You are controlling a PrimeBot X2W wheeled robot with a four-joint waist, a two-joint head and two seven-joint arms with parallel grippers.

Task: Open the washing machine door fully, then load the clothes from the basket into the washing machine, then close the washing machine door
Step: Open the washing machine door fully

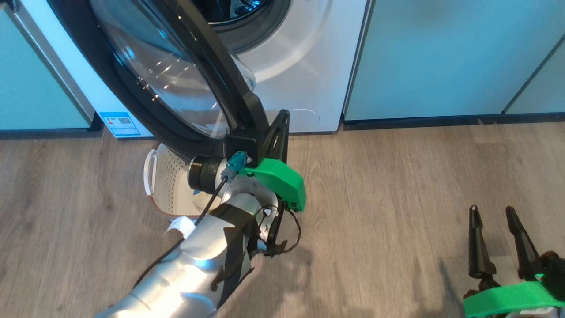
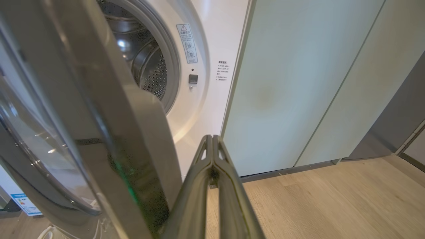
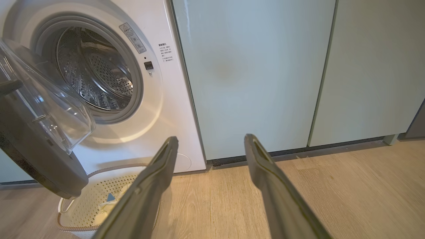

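The left claw (image 2: 212, 144) is sitting clenched just beside the door (image 2: 83, 99) edge, possibly touching it. The right claw (image 1: 491, 210) is hanging released at 4 o'clock. The door is standing part-open over the basket (image 3: 83, 212), with the clothes (image 3: 109, 199) lying inside.

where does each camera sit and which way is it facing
Head view: high, looking down at the washing machine door and basket; left forearm and right claw show.
Left wrist view: beside the door's edge, facing the drum; shut left claw shows.
Right wrist view: low, facing the washing machine; open right claw shows.
Both wrist views share the drum.
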